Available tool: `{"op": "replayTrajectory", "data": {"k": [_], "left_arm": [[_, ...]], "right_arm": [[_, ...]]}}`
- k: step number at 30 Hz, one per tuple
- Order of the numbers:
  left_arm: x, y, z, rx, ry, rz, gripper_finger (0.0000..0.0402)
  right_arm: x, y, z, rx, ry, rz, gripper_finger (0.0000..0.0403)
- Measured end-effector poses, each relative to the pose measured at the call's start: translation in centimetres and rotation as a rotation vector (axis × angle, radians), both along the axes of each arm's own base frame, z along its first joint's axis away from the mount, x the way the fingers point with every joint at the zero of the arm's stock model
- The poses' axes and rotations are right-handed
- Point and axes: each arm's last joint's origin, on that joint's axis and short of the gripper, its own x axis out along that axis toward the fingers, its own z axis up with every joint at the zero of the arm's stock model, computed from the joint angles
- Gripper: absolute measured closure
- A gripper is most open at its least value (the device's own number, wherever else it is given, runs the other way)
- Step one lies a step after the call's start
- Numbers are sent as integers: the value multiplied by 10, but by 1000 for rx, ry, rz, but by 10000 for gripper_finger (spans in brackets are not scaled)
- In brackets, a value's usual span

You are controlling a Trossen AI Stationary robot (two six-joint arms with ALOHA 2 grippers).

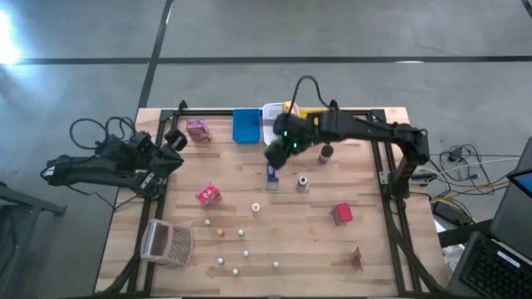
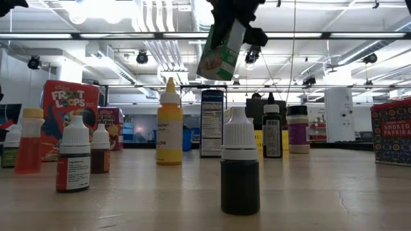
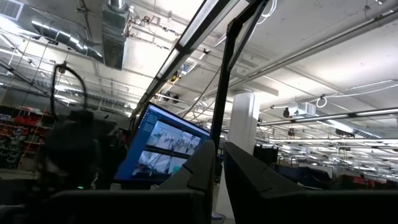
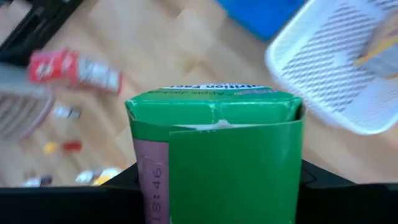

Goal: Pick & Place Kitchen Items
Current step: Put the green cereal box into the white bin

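Observation:
My right gripper [image 1: 278, 151] hangs over the middle of the table, near the blue bin [image 1: 245, 125], and is shut on a green carton [image 4: 214, 155]. In the low view the carton [image 2: 221, 50] is high above the tabletop and tilted. My left gripper [image 1: 170, 154] waits at the table's left edge, its fingers [image 3: 208, 171] shut and pointing up into the room. Standing on the wood are a pink box [image 1: 198, 130], two red boxes [image 1: 208, 194] [image 1: 342, 213], a small blue box [image 1: 272, 173], little jars [image 1: 302, 183] and small dropper bottles. My right gripper pinches the green carton between its two fingers, one on each side wall [image 4: 140, 180]. The fingers come from above, pointing down. The carton is lifted clear of the table and hangs tilted below the gripper [image 2: 221, 50].
Blue, white [image 1: 273, 116] and yellow [image 1: 306, 110] bins line the far edge. A pinkish mesh basket [image 1: 166, 242] lies on its side at the near left corner. Dropper bottles [image 2: 239, 170] and cereal boxes [image 2: 64, 109] crowd the low view. Black frame rails [image 1: 386, 178] border the table.

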Motion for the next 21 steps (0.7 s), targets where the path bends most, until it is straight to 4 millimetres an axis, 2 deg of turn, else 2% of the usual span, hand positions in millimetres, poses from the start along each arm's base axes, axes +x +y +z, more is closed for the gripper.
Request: {"op": "replayTrajectory", "data": {"k": [8,13,21], "left_arm": [[0,0,0,0,0,0,362],[0,0,0,0,0,0,362],[0,0,0,0,0,0,362]], "right_arm": [[-14,-54,-9,23,21,-198,254],[-21,-73,-16,15,44,-278,245],[-30,-91,-30,28,69,-393,235]]}}
